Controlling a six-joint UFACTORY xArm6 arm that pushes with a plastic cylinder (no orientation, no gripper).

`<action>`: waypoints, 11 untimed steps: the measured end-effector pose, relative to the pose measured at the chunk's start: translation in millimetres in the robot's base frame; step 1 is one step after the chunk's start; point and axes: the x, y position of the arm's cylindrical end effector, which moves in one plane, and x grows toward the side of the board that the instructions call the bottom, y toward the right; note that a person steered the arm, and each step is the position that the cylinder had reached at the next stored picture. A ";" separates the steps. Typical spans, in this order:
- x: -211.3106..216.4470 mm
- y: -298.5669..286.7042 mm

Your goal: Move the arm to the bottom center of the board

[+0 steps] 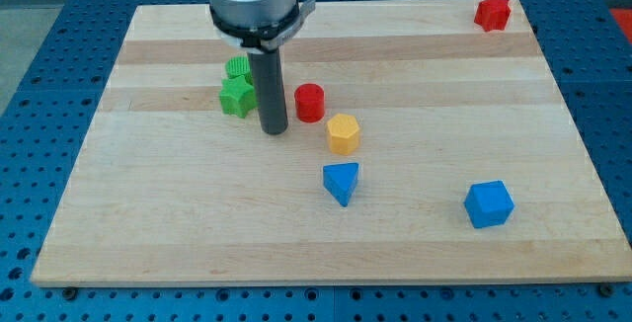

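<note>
My tip rests on the wooden board in the upper left-centre. It stands just right of the green star block and left of the red cylinder. A green round block sits behind the star, partly hidden by the rod. The yellow hexagonal block lies to the tip's lower right. The blue triangular block lies below that.
A blue cube sits at the lower right. A red block sits at the top right corner. The arm's grey body hangs over the board's top edge. A blue perforated table surrounds the board.
</note>
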 end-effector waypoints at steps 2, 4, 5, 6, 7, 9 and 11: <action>-5.9 -57.8; -9.1 -109.3; -9.1 -97.6; -9.1 -70.5; -21.2 -50.4; -121.5 -44.4; -160.1 -44.4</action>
